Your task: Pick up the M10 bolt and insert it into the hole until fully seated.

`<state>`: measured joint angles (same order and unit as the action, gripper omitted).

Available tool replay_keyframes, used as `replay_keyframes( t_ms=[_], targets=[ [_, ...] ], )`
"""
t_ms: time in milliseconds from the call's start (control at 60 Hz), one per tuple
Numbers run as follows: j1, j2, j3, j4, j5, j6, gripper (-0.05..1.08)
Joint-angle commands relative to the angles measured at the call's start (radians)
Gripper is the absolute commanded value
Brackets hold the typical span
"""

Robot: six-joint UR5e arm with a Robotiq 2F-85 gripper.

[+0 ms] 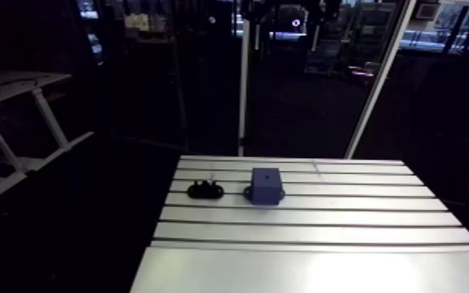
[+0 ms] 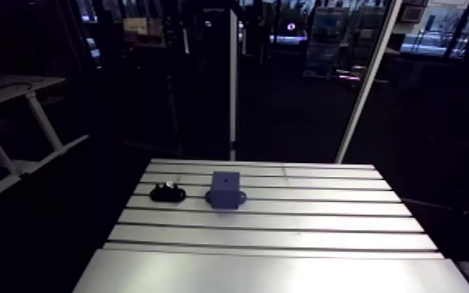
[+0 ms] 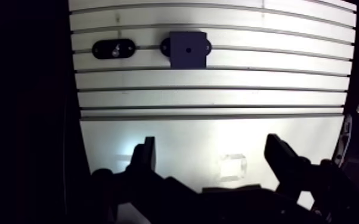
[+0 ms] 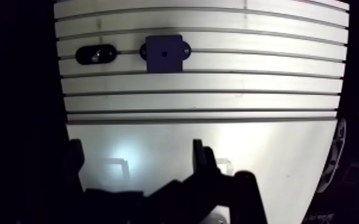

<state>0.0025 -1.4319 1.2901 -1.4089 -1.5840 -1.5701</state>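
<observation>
Slotted aluminium table [image 1: 323, 234], with both parts toward its far end. The M10 bolt [image 3: 115, 50] shows only as a small bright glint in a dark oval holder [image 3: 101, 50]. I can't tell its long axis, probably upright. Just beside the holder on the same table strip, apart from it, is the dark block [image 3: 197, 40] with the hole [image 3: 188, 50] in its top face. Gripper [image 3: 212, 156] is spread wide with nothing between the fingers. The bolt lies well ahead of it and off to one side, slightly outside the line of the nearer finger [image 3: 144, 156]; the block is ahead, more between the fingers. So the next move is likely forward plus a sideways shift, then down. Only the wrist view shows the gripper, and it looks straight down on the hole. The arm view has no gripper in it, but shows the block standing taller than the low holder.
</observation>
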Motion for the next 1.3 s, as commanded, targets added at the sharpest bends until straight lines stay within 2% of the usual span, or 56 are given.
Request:
replay_keyframes(
  t_ms=[17,550,750,783,850,1033,1067,1133,1300],
  targets=[
    [0.002,0.005,0.004,-0.003,0.0,0.0,0.01],
    [0.008,0.011,0.004,-0.016,0.0,0.009,0.01],
    [0.013,0.011,0.023,-0.067,0.034,0.012,0.01],
    [0.021,0.019,0.032,-0.086,0.044,0.015,0.01],
    [0.049,0.03,0.037,-0.112,0.047,0.017,0.01],
    [0.118,0.054,0.077,-0.215,0.046,0.06,0.01],
    [0.148,0.069,0.094,-0.25,0.046,0.069,0.01],
    [0.175,0.083,0.108,-0.276,0.048,0.076,0.01],
    [0.186,0.113,0.142,-0.318,0.041,0.099,0.01]
  ],
)
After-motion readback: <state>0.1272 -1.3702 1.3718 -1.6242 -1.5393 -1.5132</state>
